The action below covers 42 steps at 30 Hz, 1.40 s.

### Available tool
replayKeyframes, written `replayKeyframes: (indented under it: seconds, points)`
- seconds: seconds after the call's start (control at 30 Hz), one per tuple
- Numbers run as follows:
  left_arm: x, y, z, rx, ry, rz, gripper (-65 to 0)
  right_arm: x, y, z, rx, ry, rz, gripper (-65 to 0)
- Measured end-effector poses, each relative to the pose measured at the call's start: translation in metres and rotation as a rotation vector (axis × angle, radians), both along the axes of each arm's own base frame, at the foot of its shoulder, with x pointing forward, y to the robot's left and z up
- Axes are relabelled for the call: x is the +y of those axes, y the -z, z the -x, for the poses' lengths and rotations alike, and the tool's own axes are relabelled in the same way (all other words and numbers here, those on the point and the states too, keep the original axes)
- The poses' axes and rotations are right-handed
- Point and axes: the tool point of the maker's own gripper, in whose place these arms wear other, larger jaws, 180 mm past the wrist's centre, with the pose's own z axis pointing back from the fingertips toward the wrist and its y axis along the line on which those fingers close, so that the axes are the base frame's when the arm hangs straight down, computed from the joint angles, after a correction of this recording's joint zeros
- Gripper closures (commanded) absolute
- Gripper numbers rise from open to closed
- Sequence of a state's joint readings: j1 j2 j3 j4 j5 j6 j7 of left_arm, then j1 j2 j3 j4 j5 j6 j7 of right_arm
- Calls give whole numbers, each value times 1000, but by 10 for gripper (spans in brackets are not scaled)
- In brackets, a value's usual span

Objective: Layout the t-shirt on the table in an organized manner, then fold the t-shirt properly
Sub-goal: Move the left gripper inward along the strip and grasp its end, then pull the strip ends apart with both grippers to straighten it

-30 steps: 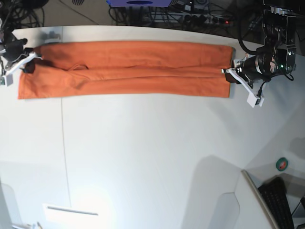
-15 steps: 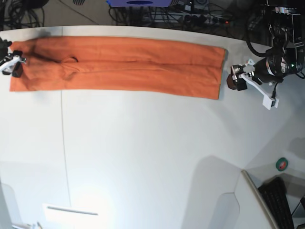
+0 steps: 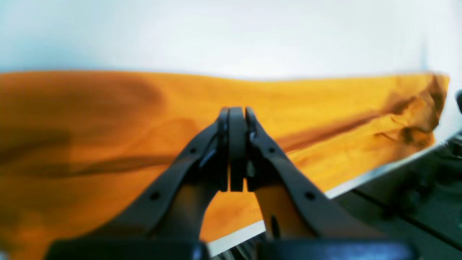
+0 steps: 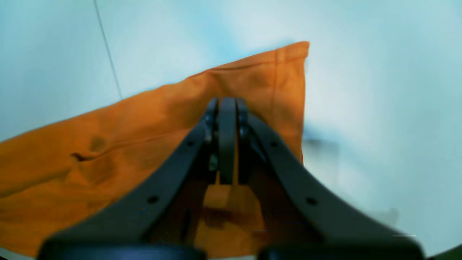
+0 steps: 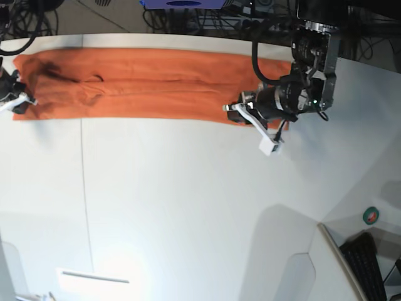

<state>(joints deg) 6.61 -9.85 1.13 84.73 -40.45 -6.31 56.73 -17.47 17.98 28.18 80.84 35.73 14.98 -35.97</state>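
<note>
White table (image 5: 188, 207) carries the shirt (image 5: 144, 81) as a long strip along its far edge, where both grippers, left (image 5: 233, 108) and right (image 5: 17, 100), have released, moved in over its ends and closed empty, suggesting a regrasp for the crosswise fold.

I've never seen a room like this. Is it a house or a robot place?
Probably a robot lab: a t-shirt on a big white table, tangled cables behind it, and a keyboard nearby.
</note>
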Motion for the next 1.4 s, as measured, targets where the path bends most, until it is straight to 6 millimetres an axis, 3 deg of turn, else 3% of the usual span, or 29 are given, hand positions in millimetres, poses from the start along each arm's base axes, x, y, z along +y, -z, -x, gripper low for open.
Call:
replayKeyframes:
  seconds: [0.13,0.3,0.53,0.7,0.8,0.9,1.0,1.17,1.27,1.4]
  points:
    - [-8,20,6,-4,6,-15,0,-4,22,5,50,43,-43,0]
    - [-15,38,24,49,29,3,0,-27,48,25,133,114,-46,0]
    - [7,40,21,50,16,-17,0,-8,55,13,106,57,-47,0]
    - [48,36,8,33,-81,-61,0,9,58,8,103,16,-67,0]
    - [77,33,3,23,-125,-109,0,24,55,2,97,-29,-70,0]
    - [90,31,-2,17,-130,-145,0,46,52,3,83,-56,-94,0]
    - [90,23,-11,-10,-122,-156,0,52,36,3,57,-95,-67,0]
    - [71,-15,-28,-137,-83,-126,0,50,-21,-21,-94,-101,25,0]
    - [64,-17,-9,-135,-59,-123,0,70,-32,-9,-85,-157,25,0]
    - [63,2,20,-56,-53,-127,0,105,-16,5,-5,-219,-46,0]
